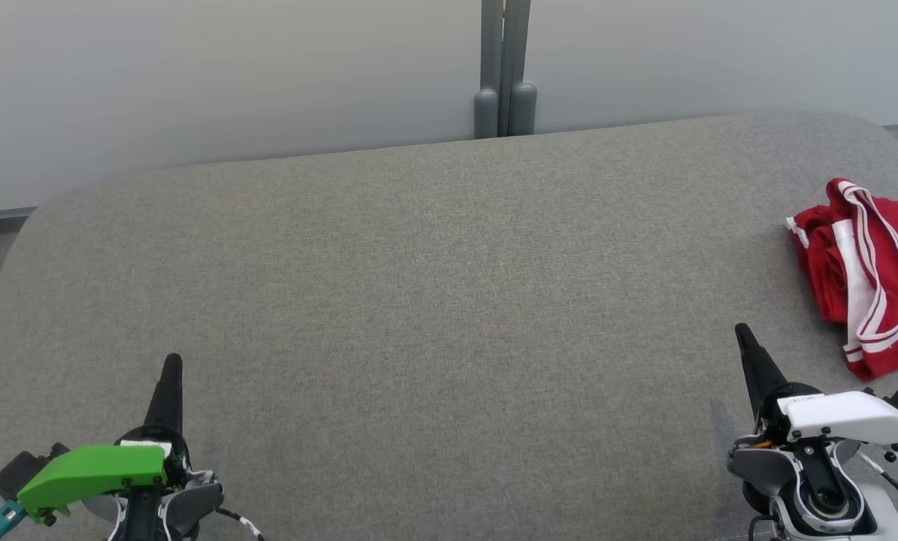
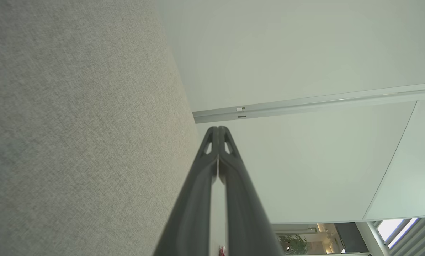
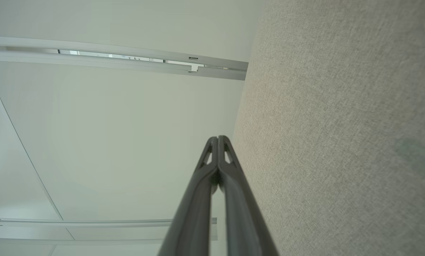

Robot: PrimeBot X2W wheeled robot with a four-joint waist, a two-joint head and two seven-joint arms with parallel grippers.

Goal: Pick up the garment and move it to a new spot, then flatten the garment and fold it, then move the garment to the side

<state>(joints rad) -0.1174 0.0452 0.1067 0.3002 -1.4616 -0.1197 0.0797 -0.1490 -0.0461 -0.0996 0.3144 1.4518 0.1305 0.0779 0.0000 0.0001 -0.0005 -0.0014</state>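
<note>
The garment, red with white stripes, lies folded at the 3 o'clock edge of the grey fabric-covered counter, partly cut off by the head view's border. Near it, toward 7 o'clock from the packet and not touching it, the right pincer is clenched on nothing, its fingers pressed together. Well apart at 7 o'clock of the counter, the left pincer is likewise clenched and empty, fingers meeting at the tips. At 12 o'clock a grey post stands against a pale wall.
</note>
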